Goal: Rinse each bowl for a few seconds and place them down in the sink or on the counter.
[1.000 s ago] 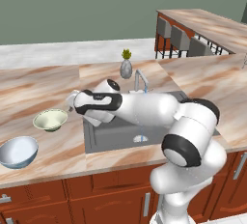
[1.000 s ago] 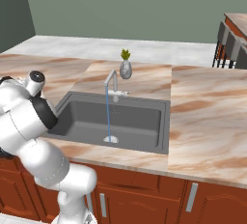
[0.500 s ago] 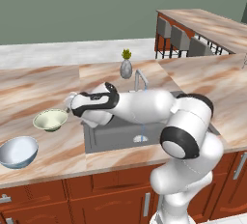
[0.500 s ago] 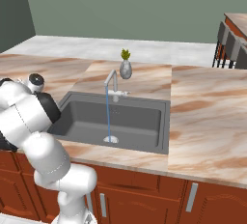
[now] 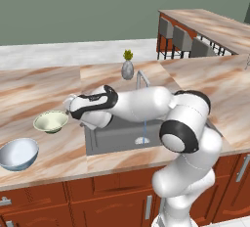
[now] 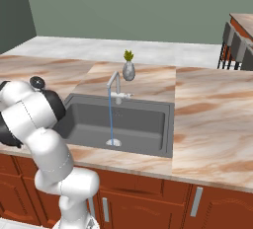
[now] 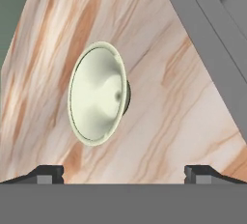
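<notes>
Since a sec ago our arm has swung further left, twd the cream-green bowl (image 5: 51,121). Gripper (image 7: 123,172) w/ jaws wide apart, nothing betw them, bowl just ahead on counter (image 5: 44,91), left of sink (image 5: 122,135). Blue-white bowl (image 5: 18,153) nearer, further left. Faucet (image 6: 114,81) running.

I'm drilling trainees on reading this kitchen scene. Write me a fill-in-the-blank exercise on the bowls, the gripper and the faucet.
1. The small shallow cream-green bowl sits on the marble-patterned counter, to the ____ of the dark grey sink in the left base view.
2. The two-finger gripper, jaws ____, points at that bowl without touching it.
3. A thin stream of ____ runs from the slim silver faucet.
4. The larger pale blue-white bowl rests on the counter ____ the front edge than the small one.

Missing words: left; open; water; nearer
</notes>
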Available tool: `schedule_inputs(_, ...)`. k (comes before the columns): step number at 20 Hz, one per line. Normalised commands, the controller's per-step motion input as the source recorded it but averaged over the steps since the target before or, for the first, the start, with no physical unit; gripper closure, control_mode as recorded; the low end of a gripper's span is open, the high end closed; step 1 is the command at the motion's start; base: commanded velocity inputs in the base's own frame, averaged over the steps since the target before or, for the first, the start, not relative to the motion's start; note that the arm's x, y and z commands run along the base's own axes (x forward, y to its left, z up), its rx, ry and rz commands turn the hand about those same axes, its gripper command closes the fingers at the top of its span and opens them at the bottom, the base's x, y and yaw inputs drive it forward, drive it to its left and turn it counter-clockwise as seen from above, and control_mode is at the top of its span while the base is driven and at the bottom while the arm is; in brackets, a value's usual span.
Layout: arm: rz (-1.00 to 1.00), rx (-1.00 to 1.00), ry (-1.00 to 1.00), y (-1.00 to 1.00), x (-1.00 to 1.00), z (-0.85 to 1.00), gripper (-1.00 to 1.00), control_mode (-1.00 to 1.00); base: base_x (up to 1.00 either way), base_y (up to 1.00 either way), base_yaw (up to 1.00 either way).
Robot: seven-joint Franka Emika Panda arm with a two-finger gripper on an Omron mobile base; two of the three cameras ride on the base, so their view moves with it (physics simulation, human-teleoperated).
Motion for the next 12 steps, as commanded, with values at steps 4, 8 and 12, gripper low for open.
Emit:
schedule_inputs(4,0.00,0.00,0.00,0.07,0.12,-0.10,-1.00,-1.00,0.00,0.00,0.00)
schedule_inputs(8,-0.01,0.00,0.00,0.15,0.11,-0.15,-1.00,-1.00,0.00,0.00,0.00)
schedule_inputs(12,-0.01,0.00,0.00,0.18,0.11,-0.17,-1.00,-1.00,0.00,0.00,0.00)
